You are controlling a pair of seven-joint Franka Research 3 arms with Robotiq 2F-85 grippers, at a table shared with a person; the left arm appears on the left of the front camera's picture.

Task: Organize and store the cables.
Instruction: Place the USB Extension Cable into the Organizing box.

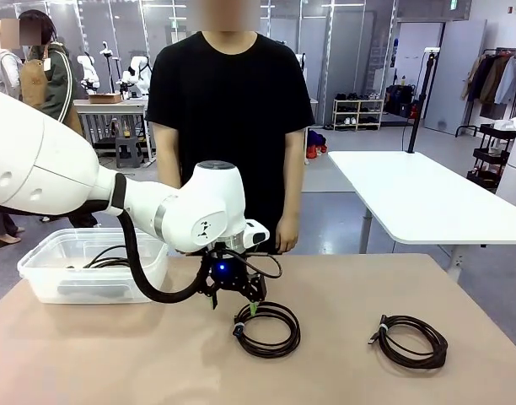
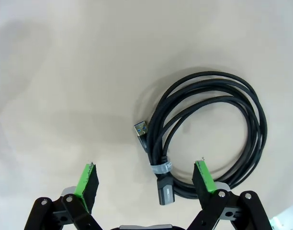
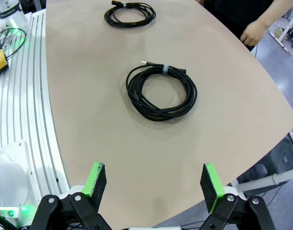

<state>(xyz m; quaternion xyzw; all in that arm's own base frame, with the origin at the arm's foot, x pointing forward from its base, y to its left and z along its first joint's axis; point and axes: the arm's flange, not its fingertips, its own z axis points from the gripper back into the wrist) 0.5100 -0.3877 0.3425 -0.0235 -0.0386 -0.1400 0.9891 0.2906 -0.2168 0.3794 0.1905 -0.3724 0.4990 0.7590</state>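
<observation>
Two coiled black cables lie on the tan table. One coil (image 1: 292,337) sits mid-table, and my left gripper (image 1: 234,304) hangs just above its left rim, open. In the left wrist view that coil (image 2: 254,120) lies to the right, its banded plug end between the open green-padded fingers (image 2: 86,184) of the left gripper (image 2: 145,181). The second coil (image 1: 435,346) rests to the right. My right gripper (image 3: 153,184) is open and high over the table edge, looking at the nearer coil (image 3: 134,91) and the farther coil (image 3: 108,17). Neither gripper holds anything.
A clear plastic bin (image 1: 89,283) stands at the table's left, with black cable (image 1: 106,261) inside. A person in black stands at the far side, a hand (image 3: 254,32) hanging by the table edge. A white table (image 1: 427,198) stands beyond.
</observation>
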